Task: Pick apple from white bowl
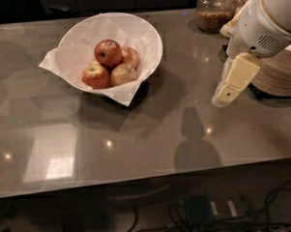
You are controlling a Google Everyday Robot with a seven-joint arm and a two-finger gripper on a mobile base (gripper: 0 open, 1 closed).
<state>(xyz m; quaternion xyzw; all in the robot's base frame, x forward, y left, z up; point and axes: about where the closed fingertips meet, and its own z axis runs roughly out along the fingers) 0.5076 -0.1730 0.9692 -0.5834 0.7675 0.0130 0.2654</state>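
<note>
The white bowl (149, 38) stands on the grey counter at the back left, lined with white paper whose corners poke over the rim. The deep-red apple (107, 53) with a small pale sticker sits on top of several yellower, red-blushed apples (96, 76) in the bowl. My gripper (223, 97) hangs at the right on the white arm (265, 23), above the counter and well to the right of the bowl. It holds nothing that I can see.
A stack of beige plates (279, 78) stands at the right edge, partly behind the arm. A glass jar (213, 11) of brown contents stands at the back right. The counter's front edge (148, 178) runs across the bottom, with cables below it.
</note>
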